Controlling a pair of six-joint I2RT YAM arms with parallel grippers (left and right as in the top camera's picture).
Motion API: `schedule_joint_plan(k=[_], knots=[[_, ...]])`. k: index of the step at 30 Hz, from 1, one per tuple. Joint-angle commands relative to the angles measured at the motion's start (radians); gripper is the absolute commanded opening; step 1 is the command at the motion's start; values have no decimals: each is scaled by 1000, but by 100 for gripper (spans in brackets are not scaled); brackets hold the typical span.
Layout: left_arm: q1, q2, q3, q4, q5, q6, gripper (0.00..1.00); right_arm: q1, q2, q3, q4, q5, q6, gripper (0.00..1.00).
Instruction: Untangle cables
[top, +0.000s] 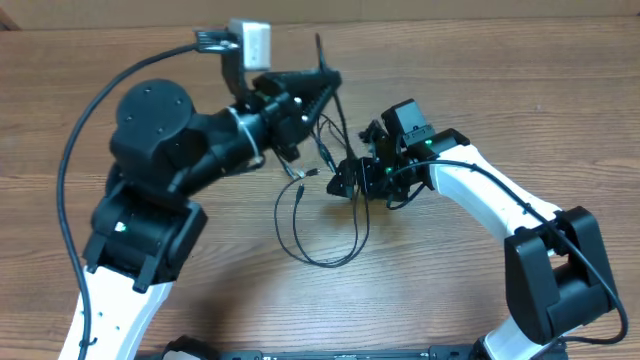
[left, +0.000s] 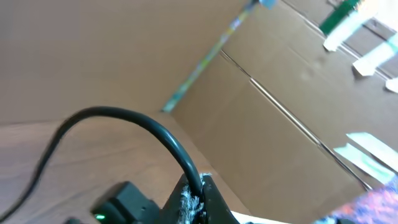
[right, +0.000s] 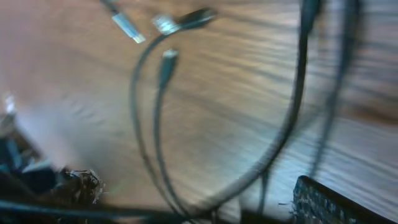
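The cables (top: 322, 232) lie at the middle of the desk (top: 520, 110), one strand apparently pinched in the closed left gripper (top: 322, 82). The right gripper (top: 347, 180), spread wide, is best closed on a single cord, then drawn away slowly.

We take this for a robotics lab or test rig: a left arm (top: 150, 120) and a right arm (top: 480, 185) stand at a wood-grain table (top: 480, 60), and plain cardboard panels (left: 280, 137) stuck with strips of tape (left: 373, 59) wall off the space behind it
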Motion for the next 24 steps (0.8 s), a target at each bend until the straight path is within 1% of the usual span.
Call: schedule_joint_plan(k=[1, 5, 8, 15, 19, 21, 24], knots=[[85, -106, 14, 24, 18, -14, 4, -36, -13, -35, 2, 201, 78, 100], [161, -169, 14, 24, 18, -13, 4, -63, -13, -71, 3, 309, 130, 100], [219, -213, 14, 24, 18, -14, 4, -85, -13, -88, 5, 370, 142, 100], [328, -293, 14, 35, 10, -14, 4, -153, -13, -99, 6, 379, 142, 100], [339, -295, 14, 19, 21, -14, 4, -173, -13, -99, 2, 378, 142, 100], [339, -294, 14, -21, 13, -12, 4, -172, -13, -99, 1, 378, 142, 100], [339, -291, 14, -41, -18, 21, 4, -172, -13, -99, -6, 372, 141, 100]])
